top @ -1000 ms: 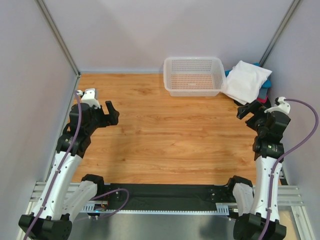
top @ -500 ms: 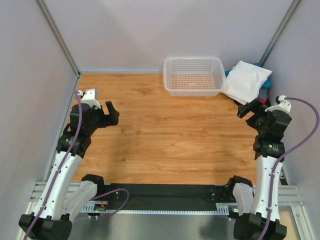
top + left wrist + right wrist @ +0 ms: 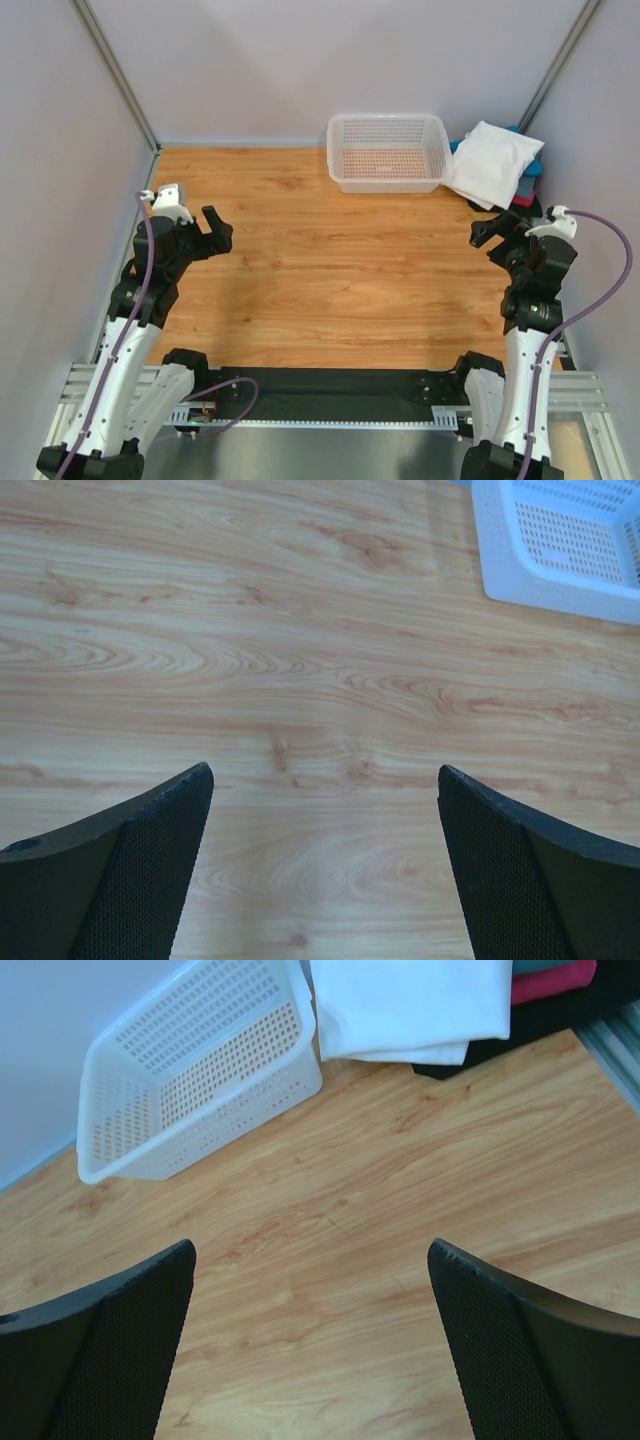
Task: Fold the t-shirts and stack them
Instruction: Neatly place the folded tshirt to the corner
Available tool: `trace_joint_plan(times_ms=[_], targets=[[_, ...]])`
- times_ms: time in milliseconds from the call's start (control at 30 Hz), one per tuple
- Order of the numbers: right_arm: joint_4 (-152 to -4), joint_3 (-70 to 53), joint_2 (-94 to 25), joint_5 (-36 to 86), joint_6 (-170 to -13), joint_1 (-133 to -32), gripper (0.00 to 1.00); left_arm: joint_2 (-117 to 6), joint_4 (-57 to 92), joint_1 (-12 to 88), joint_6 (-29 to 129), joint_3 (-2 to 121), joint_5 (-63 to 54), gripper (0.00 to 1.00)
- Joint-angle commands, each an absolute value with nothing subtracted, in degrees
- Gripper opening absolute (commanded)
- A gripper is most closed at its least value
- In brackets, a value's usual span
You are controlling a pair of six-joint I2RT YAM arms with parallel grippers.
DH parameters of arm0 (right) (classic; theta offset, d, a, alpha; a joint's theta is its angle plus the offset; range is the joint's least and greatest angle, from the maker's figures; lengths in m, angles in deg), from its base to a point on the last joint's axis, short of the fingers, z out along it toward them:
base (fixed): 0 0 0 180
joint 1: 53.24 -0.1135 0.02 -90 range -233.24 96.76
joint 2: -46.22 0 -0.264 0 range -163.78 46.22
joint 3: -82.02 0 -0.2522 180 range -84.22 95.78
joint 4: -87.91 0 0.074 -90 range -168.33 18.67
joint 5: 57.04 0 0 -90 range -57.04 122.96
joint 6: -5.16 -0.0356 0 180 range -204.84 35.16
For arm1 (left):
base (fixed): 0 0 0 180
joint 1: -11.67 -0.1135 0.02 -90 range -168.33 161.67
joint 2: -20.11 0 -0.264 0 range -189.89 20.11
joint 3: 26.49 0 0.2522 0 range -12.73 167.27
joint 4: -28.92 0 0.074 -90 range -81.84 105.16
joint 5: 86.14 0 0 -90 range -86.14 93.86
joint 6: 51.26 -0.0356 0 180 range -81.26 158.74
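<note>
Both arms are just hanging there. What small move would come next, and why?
Probably both grippers draw back toward the front edge, away from the shirts: their jaws stand open and empty, and the white t-shirt already lies folded beside the basket.

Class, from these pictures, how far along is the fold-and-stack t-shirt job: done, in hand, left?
Done, apparently: a folded white cloth t-shirt tops a pile of teal, red and black shirts beside the white plastic mesh basket. In hand: nothing; the left end effector and right end effector hang open, empty. Left: no unfolded shirt shows.
</note>
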State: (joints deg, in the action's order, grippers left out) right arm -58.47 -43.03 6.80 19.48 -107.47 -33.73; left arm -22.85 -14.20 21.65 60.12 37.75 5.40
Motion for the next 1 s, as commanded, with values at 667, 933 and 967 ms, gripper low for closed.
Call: trace_joint_plan(times_ms=[667,933,967], targets=[[-59.7,-69.2,29.5,22.6,-120.9,-33.9,1.00,12.3,-17.8,21.4,75.2,13.1,18.7,1.00],[-60.0,-68.9,28.4,22.6,-120.5,-33.8,1.00,10.3,-16.4,21.4,74.3,12.7,17.5,1.00],[-60.0,-68.9,28.3,22.7,-120.5,-33.8,1.00,10.4,-16.4,21.4,74.3,12.6,17.5,1.00]])
